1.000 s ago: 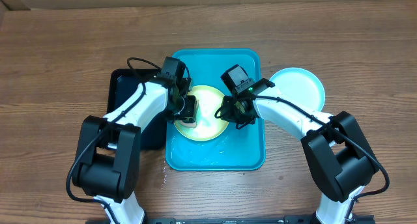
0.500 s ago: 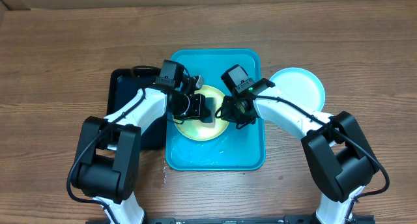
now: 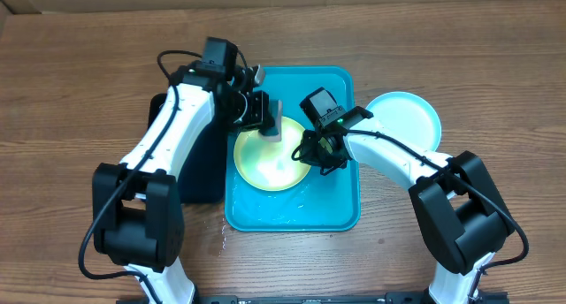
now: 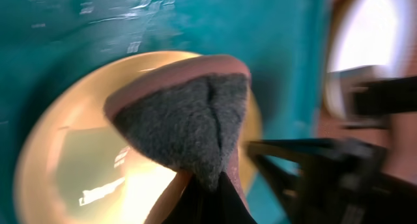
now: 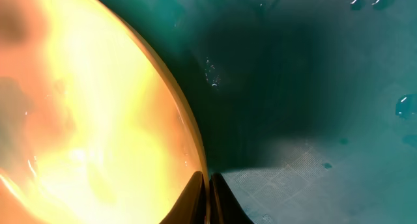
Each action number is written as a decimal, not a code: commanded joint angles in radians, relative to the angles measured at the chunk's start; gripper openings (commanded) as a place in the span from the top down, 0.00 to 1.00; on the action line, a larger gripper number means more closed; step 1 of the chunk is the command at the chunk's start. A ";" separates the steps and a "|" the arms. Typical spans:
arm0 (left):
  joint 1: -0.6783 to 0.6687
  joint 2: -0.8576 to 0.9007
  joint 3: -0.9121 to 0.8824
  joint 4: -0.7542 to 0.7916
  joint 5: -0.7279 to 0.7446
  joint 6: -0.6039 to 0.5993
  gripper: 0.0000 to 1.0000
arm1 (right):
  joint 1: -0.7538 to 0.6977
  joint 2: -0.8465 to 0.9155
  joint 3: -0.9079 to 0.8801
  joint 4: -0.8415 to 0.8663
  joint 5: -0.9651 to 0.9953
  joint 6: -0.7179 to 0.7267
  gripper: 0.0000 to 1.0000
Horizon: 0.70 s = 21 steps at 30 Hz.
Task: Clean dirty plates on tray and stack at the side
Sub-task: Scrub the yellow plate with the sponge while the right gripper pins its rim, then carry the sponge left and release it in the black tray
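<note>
Ok so here's what we're seeing. The yellow-green plate (image 3: 265,163) sits flat inside the turquoise tray (image 3: 336,207), roughly in the middle and a bit to the left side. The right gripper (image 3: 315,154) is down at the plate's right edge, and in its wrist view the two fingertips are pinched almost together with the rim caught between them, so we'd say it's clamped on the plate.

The left gripper (image 3: 261,117) is over the far edge of the same plate, squeezed onto a sponge (image 3: 273,125). From the left wrist view, the sponge has a grey scrubby face and a reddish-brown back. It bulges out past the fingers with the plate right behind it. The sponge isn't touching the plate but is held above it, though that view is pretty blurry.

The light blue plate (image 3: 407,118) lies on the wooden table (image 3: 88,74) just beside the tray's right rim, apart from both grippers. A black tray (image 3: 202,167) is tucked against the turquoise one on the left, partly under the left arm
</note>
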 commanded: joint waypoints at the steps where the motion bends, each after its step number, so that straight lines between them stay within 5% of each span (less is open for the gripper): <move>1: -0.058 -0.001 -0.036 0.001 -0.249 0.020 0.96 | 0.010 0.000 -0.005 0.003 -0.005 0.001 0.95; 12: -0.132 0.056 -0.223 0.122 -0.400 -0.063 0.96 | 0.010 0.000 -0.005 0.003 -0.005 0.001 0.95; 21: -0.131 0.120 -0.224 0.138 -0.001 0.038 0.96 | 0.010 0.000 -0.005 0.003 -0.005 0.001 0.95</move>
